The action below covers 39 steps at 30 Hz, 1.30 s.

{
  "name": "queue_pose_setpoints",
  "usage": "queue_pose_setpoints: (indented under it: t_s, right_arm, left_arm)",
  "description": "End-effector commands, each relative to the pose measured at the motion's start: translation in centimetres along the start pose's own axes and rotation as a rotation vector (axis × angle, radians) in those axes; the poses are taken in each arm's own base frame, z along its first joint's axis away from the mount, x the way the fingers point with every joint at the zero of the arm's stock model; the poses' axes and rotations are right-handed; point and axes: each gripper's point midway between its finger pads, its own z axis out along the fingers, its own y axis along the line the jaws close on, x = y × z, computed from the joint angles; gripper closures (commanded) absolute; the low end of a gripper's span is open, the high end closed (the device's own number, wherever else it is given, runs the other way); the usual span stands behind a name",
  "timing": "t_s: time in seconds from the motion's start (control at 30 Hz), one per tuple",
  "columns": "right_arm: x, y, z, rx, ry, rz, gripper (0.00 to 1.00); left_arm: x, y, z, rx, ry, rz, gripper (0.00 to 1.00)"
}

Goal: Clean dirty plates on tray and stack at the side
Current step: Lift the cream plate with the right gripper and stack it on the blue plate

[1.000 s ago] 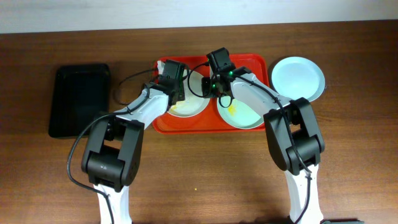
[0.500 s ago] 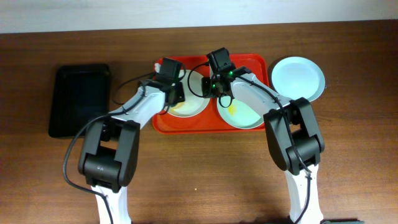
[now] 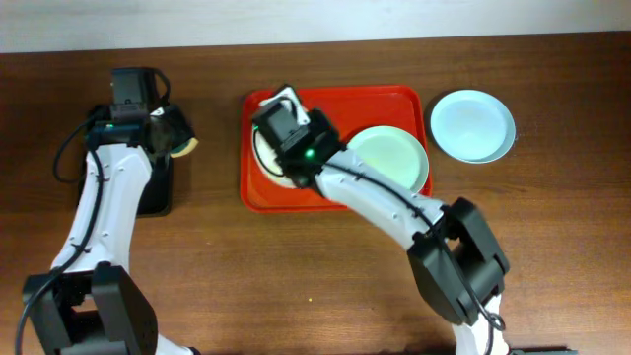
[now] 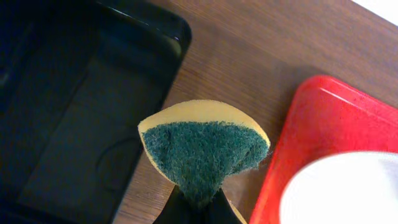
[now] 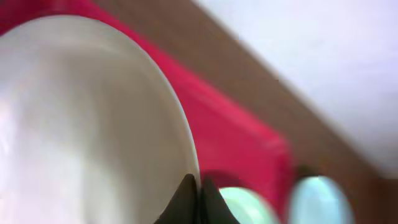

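The red-orange tray (image 3: 335, 99) has a white plate (image 3: 271, 170) held up above its left part and a pale green plate (image 3: 389, 158) at its right. A second pale mint plate (image 3: 473, 125) lies on the table right of the tray. My right gripper (image 3: 271, 138) holds up the white plate; in the right wrist view its fingers (image 5: 198, 186) are shut on the white plate's (image 5: 87, 124) rim. My left gripper (image 3: 173, 138) is shut on a yellow-and-green sponge (image 4: 202, 149), held above the wood between the black tray and the red tray (image 4: 323, 124). No smear shows.
A black tray (image 3: 158, 192) lies at the far left, partly under my left arm; it also shows in the left wrist view (image 4: 68, 112). My right arm crosses the red tray's front edge and part of the green plate.
My left arm has swung left off the white plate with the sponge, to the black tray's right edge. My right gripper has lifted the white plate.
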Motion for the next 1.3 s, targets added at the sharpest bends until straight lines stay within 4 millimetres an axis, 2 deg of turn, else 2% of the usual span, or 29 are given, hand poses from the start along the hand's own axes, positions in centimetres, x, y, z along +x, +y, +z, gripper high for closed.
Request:
queue_pose_setpoints:
  t_s: [0.0,0.1,0.13,0.23,0.27,0.37,0.43,0.53,0.6,0.67,0.77,0.83,0.87,0.9,0.93,0.97,1.03,1.07,1.1,1.17,1.2,1.27]
  right_arm:
    - [-1.1,-5.5,-3.1,0.383,0.036,-0.237,0.96]
    - [-3.4,-7.2,-5.8,0.551,0.042,-0.339,0.96]
    - [-3.9,-7.2,-6.6,0.573,0.047,-0.374,0.96]
    - [-4.0,-7.1,-8.0,0.619,0.058,-0.365,0.96]
    - [-3.8,-7.4,-8.2,0.640,0.068,-0.344,0.96]
    - [-3.0,-8.4,-9.0,0.715,0.039,-0.118,0.96]
    - [-2.8,-7.1,-8.6,0.677,0.008,-0.111,0.96]
    - [-2.8,-6.5,-8.1,0.638,-0.006,-0.125,0.96]
    - [-2.9,-6.5,-8.1,0.633,-0.043,-0.016,0.96]
    - [-3.1,-6.1,-7.8,0.603,-0.065,0.013,0.96]
    - [-3.4,-4.6,-6.7,0.499,-0.111,0.073,0.96]
    - [-2.2,-2.5,-5.1,0.351,-0.097,0.094,0.96]
    - [-0.6,-1.1,-3.7,0.208,-0.040,0.180,0.96]
    - [0.9,-1.5,-2.3,0.128,0.040,0.297,0.96]
    - [2.1,-3.4,-1.0,0.070,0.132,0.400,0.96]
    - [2.3,-4.6,-0.2,-0.010,0.189,0.441,0.96]
    - [2.4,-5.0,1.1,-0.310,0.278,0.574,0.96]
    - [2.8,-5.5,2.0,-0.453,0.312,0.654,0.96]
    - [4.1,-7.1,3.0,-0.551,0.354,0.739,0.96]
    - [8.8,-12.2,5.1,-0.601,0.459,0.905,0.96]
    - [12.6,-15.7,6.2,-0.539,0.533,0.982,0.96]
    - [19.8,-21.3,7.7,-0.433,0.627,1.120,0.96]
  left_arm:
    - [-0.3,0.4,-0.3,0.011,-0.006,-0.007,1.00]
    - [-0.3,0.4,-0.3,0.011,-0.006,-0.007,1.00]
    - [-0.3,0.4,-0.3,0.011,-0.006,-0.007,1.00]
    - [-0.3,0.4,-0.3,0.011,-0.006,-0.007,1.00]
    - [-0.3,0.4,-0.3,0.011,-0.006,-0.007,1.00]
    - [-0.3,0.4,-0.3,0.010,-0.005,-0.007,1.00]
    - [0.0,0.5,-0.3,0.006,0.005,-0.006,1.00]
    - [0.0,0.6,-0.3,0.005,0.008,-0.006,1.00]
    - [0.0,0.6,-0.3,0.005,0.008,-0.006,1.00]
    - [0.0,0.5,-0.3,0.006,0.008,-0.006,1.00]
    - [0.1,0.5,-0.3,0.006,0.009,-0.005,1.00]
    - [0.1,0.5,-0.3,0.006,0.009,-0.005,1.00]
    - [0.1,0.5,-0.3,0.006,0.009,-0.005,1.00]
    - [0.1,0.5,-0.3,0.006,0.009,-0.005,1.00]
    - [0.1,0.5,-0.3,0.006,0.010,-0.005,1.00]
    - [0.1,0.5,-0.3,0.006,0.010,-0.005,1.00]
    - [0.1,0.5,-0.3,0.005,0.010,-0.005,1.00]
    - [0.1,0.5,-0.3,0.006,0.009,-0.005,1.00]
    - [0.1,0.5,-0.3,0.006,0.009,-0.005,1.00]
    - [0.0,0.5,-0.3,0.006,0.009,-0.005,1.00]
    - [0.0,0.5,-0.3,0.006,0.008,-0.005,1.00]
    - [-0.1,0.5,-0.3,0.008,0.004,-0.005,1.00]
